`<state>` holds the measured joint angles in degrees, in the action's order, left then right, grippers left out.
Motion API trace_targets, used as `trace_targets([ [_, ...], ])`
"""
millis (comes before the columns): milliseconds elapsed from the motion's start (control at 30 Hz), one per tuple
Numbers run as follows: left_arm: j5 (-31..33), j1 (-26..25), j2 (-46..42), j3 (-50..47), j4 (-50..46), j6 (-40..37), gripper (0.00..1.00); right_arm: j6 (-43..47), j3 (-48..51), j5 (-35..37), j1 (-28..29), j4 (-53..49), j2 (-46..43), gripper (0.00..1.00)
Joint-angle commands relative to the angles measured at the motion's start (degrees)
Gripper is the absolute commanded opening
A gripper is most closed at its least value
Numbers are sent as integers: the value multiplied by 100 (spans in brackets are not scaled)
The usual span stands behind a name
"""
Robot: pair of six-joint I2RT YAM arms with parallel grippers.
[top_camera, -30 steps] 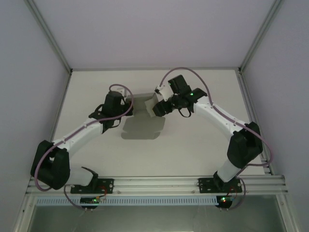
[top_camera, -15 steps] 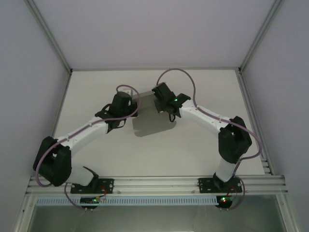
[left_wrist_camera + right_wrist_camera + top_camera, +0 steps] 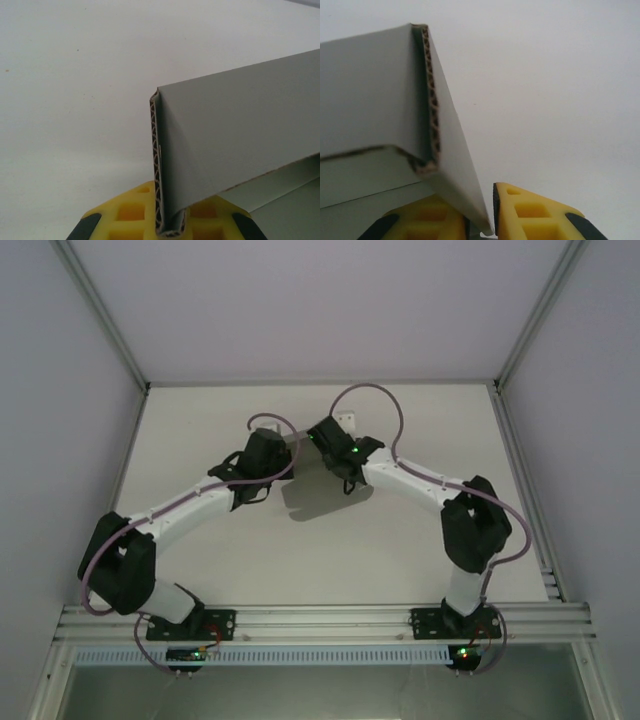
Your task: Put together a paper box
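Both arms have swung inward, with the paper box (image 3: 240,135) held between them over the far middle of the table (image 3: 400,550). My left gripper (image 3: 170,222) pinches one doubled wall; my right gripper (image 3: 481,215) straddles the opposite wall, bite unclear. I'd squeeze evenly, keeping walls square.

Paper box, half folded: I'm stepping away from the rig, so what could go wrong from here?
The left tool clamps the paper box by a doubled wall right at its end; a pull could slip it out or crush the fluting.
The right tool straddles a single wall by its corner; its hold looks uncertain, so that wall may spring open.
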<state>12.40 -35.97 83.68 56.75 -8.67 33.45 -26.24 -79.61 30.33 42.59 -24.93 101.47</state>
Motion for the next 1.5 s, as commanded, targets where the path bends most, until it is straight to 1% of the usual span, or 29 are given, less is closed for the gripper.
trace_targets([
  [0,189,104,-27,195,-329,65,0,744,483,-415,-276,1175,-479,25],
  [67,155,104,-10,192,-336,65,0,826,575,-704,-331,1359,-581,27],
  [233,-5,104,-17,181,-299,48,0,837,656,-908,-394,1431,-602,29],
  [300,-11,101,-18,184,-300,26,0,924,658,-1017,-414,1439,-593,35],
  [400,11,103,17,231,-358,-5,0,963,665,-1192,-457,1491,-600,36],
  [533,-57,104,8,249,-339,-14,0,982,693,-1666,-539,1574,-620,39],
  [633,-110,100,14,254,-318,-6,0,955,678,-1888,-611,1570,-601,39],
  [700,-119,103,9,258,-317,-7,0,893,684,-1892,-640,1577,-584,38],
  [767,-143,103,1,260,-306,7,0,858,671,-1800,-639,1604,-555,33],
  [867,-188,101,16,274,-328,27,0,884,527,-1293,-626,1599,-413,29],
  [900,-194,93,34,292,-370,61,0,877,450,-1062,-607,1541,-342,24],
  [967,-187,94,65,326,-414,129,0,730,326,-386,-536,1360,-181,18],
  [1033,-85,93,104,380,-553,326,0,439,144,480,-482,1068,-5,15],
  [1133,173,91,140,454,-821,721,0,-563,-301,1565,-471,-74,312,12],
  [1200,325,113,190,536,-1072,971,0,-983,-566,2219,-518,-753,550,12],
  [1267,496,145,262,636,-1398,1157,0,-1393,-887,2639,-608,-1624,822,11],
  [1333,521,209,306,666,-1561,1287,0,-1910,-1136,3023,-711,-2367,1063,10],
  [1400,408,296,340,647,-1577,1378,0,-2113,-1170,3096,-771,-2608,1149,10],
  [1433,359,300,349,638,-1548,1386,0,-2126,-1125,3083,-766,-2528,1132,11],
  [1467,315,324,366,633,-1488,1361,0,-1893,-1006,2988,-746,-2206,1076,11],
])
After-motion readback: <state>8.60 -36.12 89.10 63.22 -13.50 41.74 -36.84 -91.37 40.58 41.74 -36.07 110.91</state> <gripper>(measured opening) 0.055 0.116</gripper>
